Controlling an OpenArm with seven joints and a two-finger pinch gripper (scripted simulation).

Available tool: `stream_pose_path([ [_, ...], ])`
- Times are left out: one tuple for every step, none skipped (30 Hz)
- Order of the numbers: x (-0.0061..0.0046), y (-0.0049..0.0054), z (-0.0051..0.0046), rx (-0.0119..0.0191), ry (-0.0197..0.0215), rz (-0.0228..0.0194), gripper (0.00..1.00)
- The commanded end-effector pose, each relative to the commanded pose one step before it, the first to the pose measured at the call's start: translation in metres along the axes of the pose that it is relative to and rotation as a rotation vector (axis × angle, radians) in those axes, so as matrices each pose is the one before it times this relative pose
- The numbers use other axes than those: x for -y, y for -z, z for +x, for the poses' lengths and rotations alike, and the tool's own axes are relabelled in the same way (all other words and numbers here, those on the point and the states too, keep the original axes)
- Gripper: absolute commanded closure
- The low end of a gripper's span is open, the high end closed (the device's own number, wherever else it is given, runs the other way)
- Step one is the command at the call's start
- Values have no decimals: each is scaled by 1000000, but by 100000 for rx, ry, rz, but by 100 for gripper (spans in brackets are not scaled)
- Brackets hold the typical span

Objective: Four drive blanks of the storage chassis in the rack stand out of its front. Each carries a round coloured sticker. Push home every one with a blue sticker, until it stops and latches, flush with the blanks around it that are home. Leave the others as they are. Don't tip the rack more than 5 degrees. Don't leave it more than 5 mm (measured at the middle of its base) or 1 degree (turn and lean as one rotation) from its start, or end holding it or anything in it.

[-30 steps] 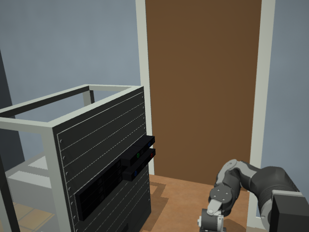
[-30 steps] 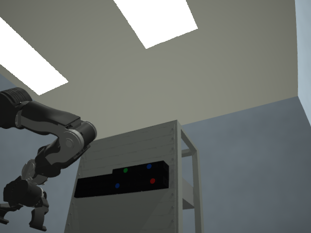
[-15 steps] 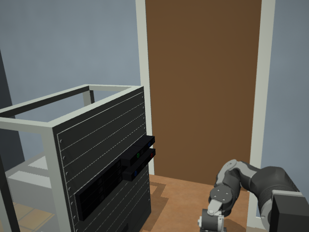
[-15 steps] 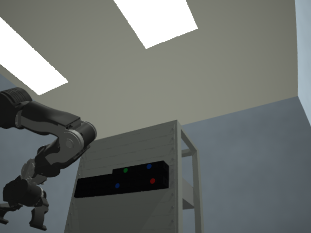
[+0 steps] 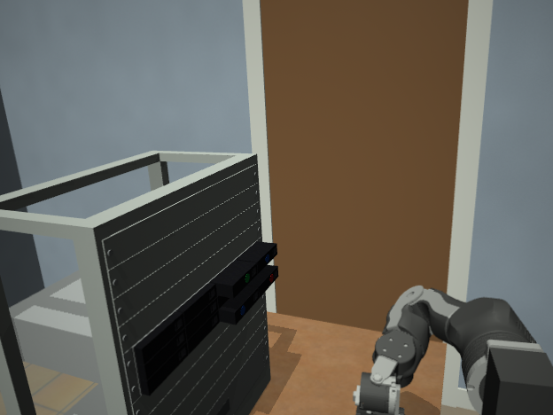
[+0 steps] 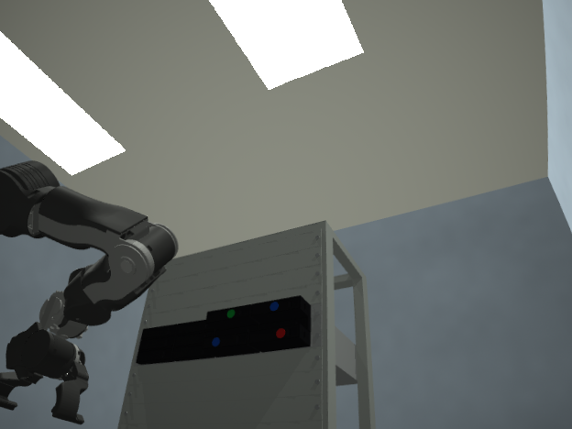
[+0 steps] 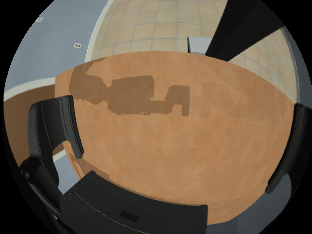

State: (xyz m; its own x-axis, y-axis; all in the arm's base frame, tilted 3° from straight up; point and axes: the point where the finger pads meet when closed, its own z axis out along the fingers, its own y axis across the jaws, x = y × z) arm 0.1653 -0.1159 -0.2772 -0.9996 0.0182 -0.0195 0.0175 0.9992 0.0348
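The rack (image 5: 169,285) has a dark front with a storage chassis (image 6: 221,335). Four black blanks stand out of the chassis front. The upper row has a green sticker (image 5: 246,277) (image 6: 230,313) and a blue sticker (image 5: 267,257) (image 6: 273,305). The lower row has a blue sticker (image 5: 242,309) (image 6: 214,341) and a red sticker (image 5: 270,277) (image 6: 280,333). My gripper (image 6: 38,408) is open and empty. It hangs low, away from the rack front, pointing at the floor. In the wrist view mostly its fingers and the floor show.
A brown door (image 5: 363,156) with a pale frame stands behind the rack's right side. The arm's base (image 5: 513,379) is at the lower right. The floor (image 5: 325,362) is orange-brown.
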Motion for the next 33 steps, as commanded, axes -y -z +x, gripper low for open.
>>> stream_pose_path([
  [-5265,2317,-2281,1062,-863,-2701,0],
  [-1766,684,-1117,424,-485,-963,0],
  [-1942,763,-1179,460,-512,-1054,0],
  [-2078,816,-1272,495,-558,-1134,0],
  [-2191,856,-1382,530,-615,-1206,0],
  [-2326,911,-1475,566,-663,-1287,0],
  [-2476,976,-1555,603,-705,-1373,0],
  [-2609,1032,-1647,640,-754,-1453,0],
  [-2728,1082,-1746,677,-809,-1531,0],
  [-2850,1137,-1839,714,-861,-1609,0],
  [-2974,1195,-1927,752,-912,-1689,0],
  [-3085,1249,-2021,790,-966,-1764,0],
  [0,0,0,0,0,0,0],
  [0,0,0,0,0,0,0],
  [-3103,1250,-2185,828,-1057,-1812,0],
  [-3416,1432,-2107,867,-1024,-1949,0],
  [-3356,1397,-2323,907,-1142,-1972,0],
  [-3363,1406,-2481,948,-1229,-2016,0],
  [-3544,1524,-2488,987,-1242,-2112,0],
  [-3661,1608,-2543,1028,-1278,-2188,0],
  [-3640,1620,-2705,1072,-1365,-2222,0],
  [-3636,1648,-2849,1117,-1441,-2259,0],
  [-3704,1724,-2924,1161,-1484,-2318,0],
  [-3754,1796,-3008,1205,-1528,-2369,0],
  [-3746,1844,-3135,1254,-1590,-2402,0],
  [-3735,1896,-3260,1303,-1649,-2433,0],
  [-3735,1962,-3369,1352,-1696,-2464,0],
  [-3716,2024,-3490,1404,-1745,-2488,0],
  [-3676,2082,-3624,1457,-1796,-2504,0],
  [0,0,0,0,0,0,0],
  [0,0,0,0,0,0,0],
  [-3575,2114,-3811,1516,-1865,-2499,0],
  [-3660,2250,-3819,1561,-1854,-2547,0],
])
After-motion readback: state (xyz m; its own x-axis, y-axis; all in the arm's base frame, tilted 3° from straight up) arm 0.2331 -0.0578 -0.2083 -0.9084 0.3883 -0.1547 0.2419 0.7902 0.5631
